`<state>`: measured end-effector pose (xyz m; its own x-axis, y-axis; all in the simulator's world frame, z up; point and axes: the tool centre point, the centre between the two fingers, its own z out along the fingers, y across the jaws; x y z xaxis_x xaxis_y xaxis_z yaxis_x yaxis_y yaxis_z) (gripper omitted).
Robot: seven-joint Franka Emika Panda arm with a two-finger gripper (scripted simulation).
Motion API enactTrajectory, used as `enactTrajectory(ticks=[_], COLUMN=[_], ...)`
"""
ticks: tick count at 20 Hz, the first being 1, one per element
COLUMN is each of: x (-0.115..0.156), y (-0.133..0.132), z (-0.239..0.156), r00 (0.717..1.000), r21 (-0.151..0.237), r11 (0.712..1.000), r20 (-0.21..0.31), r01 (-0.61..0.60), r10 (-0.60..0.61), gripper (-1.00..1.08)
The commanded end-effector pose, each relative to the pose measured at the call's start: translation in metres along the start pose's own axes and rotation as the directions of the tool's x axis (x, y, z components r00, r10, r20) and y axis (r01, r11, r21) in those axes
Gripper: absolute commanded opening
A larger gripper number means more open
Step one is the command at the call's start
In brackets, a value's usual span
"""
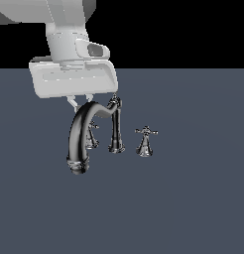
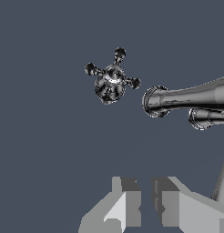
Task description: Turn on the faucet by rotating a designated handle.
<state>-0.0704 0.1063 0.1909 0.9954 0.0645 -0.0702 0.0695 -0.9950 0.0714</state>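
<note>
Gripper [image 2: 147, 202] nearly closed, narrow gap between the fingers [image 2: 127, 200], nothing between them. In the exterior view the hand hangs above the faucet [image 1: 87, 136], fingers mostly hidden behind the spout [image 1: 79, 134]; contact there can't be judged. Wrist view shows fingers clear of everything.

Faucet sits on the bench [image 1: 193, 198] around mid-depth, toward the exterior view's left. Spout arches toward the near edge, ringed mouth [image 1: 78, 165] lowest. Tall post [image 1: 115, 126] upright just behind the arch. One cross handle [image 1: 146, 140] stands apart on the exterior view's right; second handle [image 1: 91, 135] half hidden behind the spout.

Wrist view: one cross handle [image 2: 111, 81] seen top-on, untouched, just beside a flared base [image 2: 155, 101].
</note>
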Motion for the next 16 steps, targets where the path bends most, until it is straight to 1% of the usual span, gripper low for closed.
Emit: enactTrajectory(ticks=[1,2,3,4,5,6,7,8,9,10,11,12,13,14,15,16], x=[0.012,0.033,0.032,0.024,0.019,0.045,0.04,0.039,0.061,0.068,0.071,0.084,0.085,0.033,0.035,0.044], y=[-0.026,-0.008,-0.049,-0.073,-0.056,-0.02,-0.079,-0.081,-0.067,-0.07,-0.071,0.002,0.01,0.06,0.044,0.071], z=[0.019,0.02,0.033,0.03,0.06,0.063,0.072,0.072,0.067,0.078,0.094,0.108,0.111,0.105,0.151,0.101], r00=[0.996,0.997,0.985,0.975,0.975,0.988,0.968,0.966,0.941,0.94,0.962,0.984,0.987,0.985,0.976,0.982], r21=[-0.019,-0.029,-0.024,-0.022,-0.013,-0.028,-0.043,-0.044,-0.05,-0.081,-0.071,-0.051,-0.049,-0.084,-0.113,-0.146], r11=[0.997,0.998,0.987,0.978,0.976,0.99,0.972,0.971,0.95,0.943,0.967,0.986,0.989,0.981,0.972,0.972], r20=[-0.036,-0.053,-0.064,-0.07,-0.041,-0.076,-0.095,-0.095,-0.127,-0.093,-0.104,-0.074,-0.069,0.02,0.102,0.047], r01=[0.078,0.062,0.16,0.209,0.216,0.136,0.231,0.235,0.31,0.323,0.245,0.156,0.143,0.174,0.205,0.185], r10=[-0.079,-0.064,-0.162,-0.21,-0.217,-0.138,-0.234,-0.238,-0.314,-0.329,-0.251,-0.159,-0.146,-0.173,-0.194,-0.18], gripper=[-0.17,-0.41,-0.14,-0.14,0.12,-0.35,0.48,0.48,0.11,-0.33,-0.56,-0.64,-0.64,-0.27,-0.27,-0.05])
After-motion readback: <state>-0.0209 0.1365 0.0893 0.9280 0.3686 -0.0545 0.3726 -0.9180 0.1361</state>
